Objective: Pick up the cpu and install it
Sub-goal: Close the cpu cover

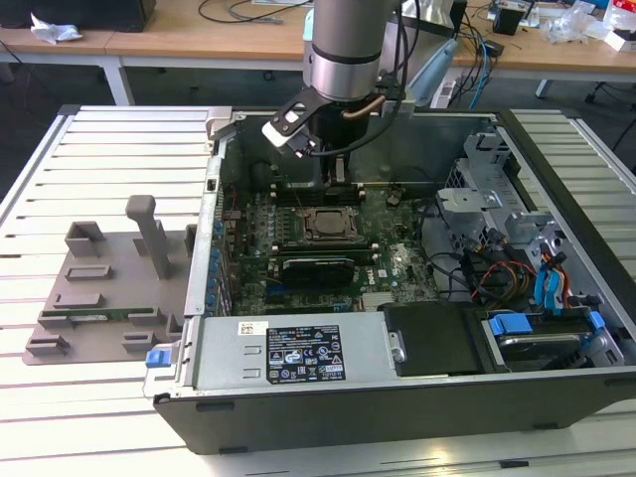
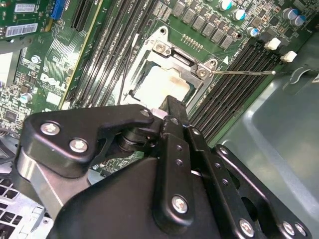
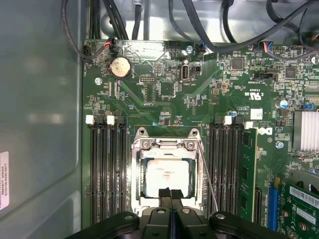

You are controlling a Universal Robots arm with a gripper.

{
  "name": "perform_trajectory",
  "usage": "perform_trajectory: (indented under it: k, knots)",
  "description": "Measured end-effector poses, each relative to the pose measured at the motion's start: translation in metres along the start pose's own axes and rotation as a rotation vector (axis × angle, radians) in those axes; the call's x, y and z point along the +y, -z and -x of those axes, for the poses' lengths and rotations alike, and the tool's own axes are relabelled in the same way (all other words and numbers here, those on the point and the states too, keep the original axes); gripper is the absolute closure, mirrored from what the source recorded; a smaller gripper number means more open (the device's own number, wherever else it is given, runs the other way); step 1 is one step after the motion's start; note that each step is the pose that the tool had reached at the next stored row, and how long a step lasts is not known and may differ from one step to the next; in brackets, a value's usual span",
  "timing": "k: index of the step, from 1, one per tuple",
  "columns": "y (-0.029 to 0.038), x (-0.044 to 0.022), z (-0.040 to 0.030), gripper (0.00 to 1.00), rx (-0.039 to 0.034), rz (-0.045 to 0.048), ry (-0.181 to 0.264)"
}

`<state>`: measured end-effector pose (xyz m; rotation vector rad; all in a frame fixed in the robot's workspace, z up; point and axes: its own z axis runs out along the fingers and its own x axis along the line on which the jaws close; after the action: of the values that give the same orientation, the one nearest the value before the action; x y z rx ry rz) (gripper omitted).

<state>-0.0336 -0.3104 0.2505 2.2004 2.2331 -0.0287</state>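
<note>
We see the cpu lying flat in the socket, metal frame around it, memory slots on both sides. The gripper hangs right over the cpu's near edge, fingers pressed together and holding nothing. The cpu is square, so no long axis. The case label is too small to read.

wooden desks behind, cables on top, dark floor
</note>
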Motion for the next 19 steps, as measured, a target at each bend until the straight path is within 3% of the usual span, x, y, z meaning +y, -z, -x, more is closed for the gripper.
perform_trajectory:
  k: [13,16,19]
  knots:
    - [0.0125,-0.0001,0.0002,0.89,0.0001,0.0000,0.000]
    - [0.0167,-0.0001,0.0003,0.89,0.0001,-0.0001,0.000]
    - [0.0256,-0.0002,0.0004,0.89,0.0001,0.0000,0.000]
